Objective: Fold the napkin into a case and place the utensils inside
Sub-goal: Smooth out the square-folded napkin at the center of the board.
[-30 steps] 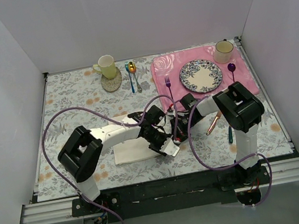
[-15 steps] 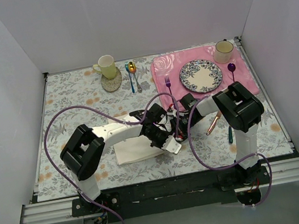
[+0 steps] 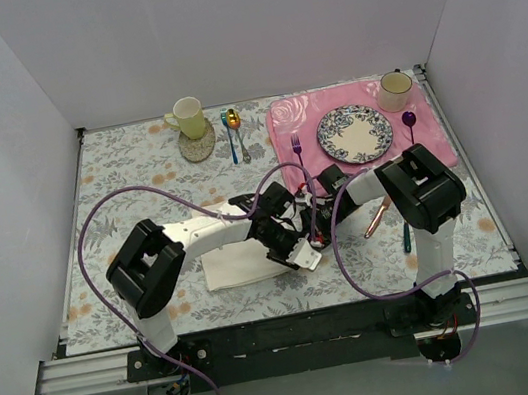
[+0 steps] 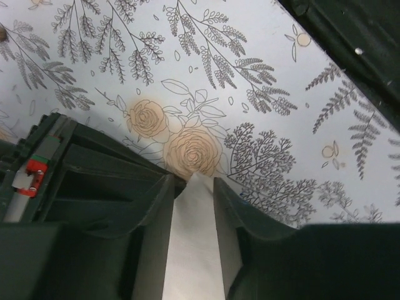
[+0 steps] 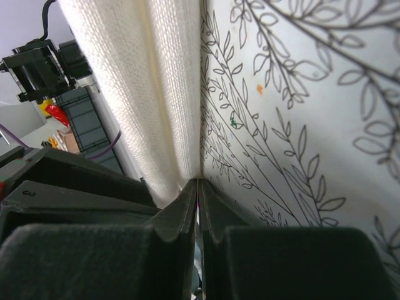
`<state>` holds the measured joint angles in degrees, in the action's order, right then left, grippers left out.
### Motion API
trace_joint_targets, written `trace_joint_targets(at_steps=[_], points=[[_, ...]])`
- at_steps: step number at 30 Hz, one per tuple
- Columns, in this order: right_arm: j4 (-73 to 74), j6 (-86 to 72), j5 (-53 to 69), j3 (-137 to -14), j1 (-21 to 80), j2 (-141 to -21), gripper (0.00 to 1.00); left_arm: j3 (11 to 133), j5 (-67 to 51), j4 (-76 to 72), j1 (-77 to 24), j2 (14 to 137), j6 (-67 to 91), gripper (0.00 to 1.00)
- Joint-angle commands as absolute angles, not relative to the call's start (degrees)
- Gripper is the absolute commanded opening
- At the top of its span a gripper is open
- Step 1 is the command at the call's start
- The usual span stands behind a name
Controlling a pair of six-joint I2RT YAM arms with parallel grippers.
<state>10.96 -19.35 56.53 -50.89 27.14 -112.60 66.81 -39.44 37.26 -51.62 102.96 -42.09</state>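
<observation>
White walls box in your table, and the floral tablecloth covers the whole top. Your cream napkin lies as a flat rectangle near the front edge, a bit left of centre, and both arms reach in over its right-hand end. On the right wrist camera your right gripper has its jaws pressed tight together. The napkin's edge runs straight into the tips, so it looks pinched there, with ribbed cloth rising on the left of the jaws and bare tablecloth on the right. Your left gripper is a different story. Its fingers sit a little apart with a strip of napkin filling the gap and a pointed corner poking out at the tips, but honestly I can't tell whether they're clamping it or just straddling it. The copper knife lies slanted on the tablecloth just right of the grippers. A teal-handled utensil peeks out beside the right arm, near the knife but not touching it. Neither one is on the napkin. Further back, a patterned plate sits on the pink placemat, with a purple fork at its left.
</observation>
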Motion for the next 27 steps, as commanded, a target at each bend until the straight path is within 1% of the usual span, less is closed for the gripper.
trace_joint_targets(at_steps=[1,3,4,5,6,7,8,10,11,12,13,14,15,16,17,18,19,20,21,22,23,24,26,27], points=[[13.97,-17.32,49.4,-52.11,27.42,-112.86,0.13,65.39,-41.04,35.68,-51.68,99.85,-38.68,0.39],[15.89,-15.74,49.04,-52.47,27.25,-110.41,0.16,65.3,-42.09,37.52,-50.2,98.01,-37.1,0.45],[16.87,-15.12,48.96,-53.17,27.07,-109.35,0.17,65.04,-43.32,37.96,-49.58,95.21,-36.22,0.49],[18.18,-13.81,48.87,-54.04,26.64,-108.38,0.17,64.34,-44.03,38.75,-48.87,93.71,-35.51,0.51],[20.11,-12.58,48.26,-54.84,26.46,-106.54,0.19,63.9,-44.9,40.24,-46.95,91.6,-33.68,0.52],[23.52,-9.7,47.99,-55.63,26.19,-105.39,0.2,63.46,-47.26,40.86,-45.72,89.58,-32.36,0.56],[25.56,-8.19,47.64,-57.64,25.58,-104.42,0.22,62.94,-48.33,41.39,-44.14,85.38,-30.86,0.57],[31.25,-2.85,46.41,-60.02,24.7,-101.61,0.26,62.32,-50.61,43.41,-38.78,81.84,-24.83,0.6],[32.77,-1.33,46.15,-62.29,23.91,-99.51,0.29,62.31,-52.1,43.77,-36.76,78.26,-22.09,0.73],[33.91,-0.27,45.1,-63.88,23.65,-98.45,0.35,62.05,-52.9,42.99,-32.13,76.66,-19.19,0.81],[34.62,2.09,44.39,-65.29,23.38,-97.22,0.38,61.88,-53.35,41.24,-29.64,74.73,-10.89,0.88],[34.63,4.55,43.51,-66.78,23.29,-96.08,0.43,61.53,-54.65,39.05,-26.92,72.97,-6.37,0.98],[34.11,5.61,41.94,-70.63,23.29,-94.06,0.59,61.09,-55.02,33.37,-21.85,69.82,-1.46,0.98],[33.06,6.32,41.49,-72.32,23.2,-93.17,0.66,60.56,-55.37,30.44,-19.36,68.48,4.51,0.98],[29.83,6.76,41.05,-74.25,23.29,-91.95,0.74,60.21,-56.33,27.45,-17.16,67.34,14.32,0.98],[27.97,7.03,40.26,-77.31,23.29,-91.59,0.93,59.86,-55.64,20.11,-13.83,65.41,21.29,0.98],[26.21,7.38,40.43,-79.17,23.2,-91.41,0.99,58.64,-51.72,15.25,-13.36,64.69,28.93,0.98],[24.19,7.82,40.78,-80.32,23.2,-91.32,0.99,58.62,-46.81,11.64,-13.36,64.34,42.05,0.98],[18.69,8.17,42.78,-81.03,23.2,-91.23,0.99,59.06,-40.06,9.51,-13.1,64.51,46.19,0.98],[14.37,7.22,43.41,-80.51,23.29,-91.06,0.99,59.85,-37.9,9.06,-13.1,65.99,49.97,0.98],[9.11,4.16,42.98,-79.2,23.2,-91.05,0.99,61.07,-37.62,8.97,-13.01,67.22,53.32,0.98],[0.61,-2.22,44.11,-77.8,23.2,-91.23,0.99,61.78,-39.97,9.05,-12.75,68.54,57.09,0.98],[-4.55,-7.09,47.53,-75.85,23.29,-92.89,0.99,62.14,-44.1,8.62,-12.31,72.67,60.8,0.98],[-7.35,-10.69,52.16,-76.11,23.29,-96.38,0.99,61.36,-47.69,7.22,-11.52,74.16,63.08,0.98]])
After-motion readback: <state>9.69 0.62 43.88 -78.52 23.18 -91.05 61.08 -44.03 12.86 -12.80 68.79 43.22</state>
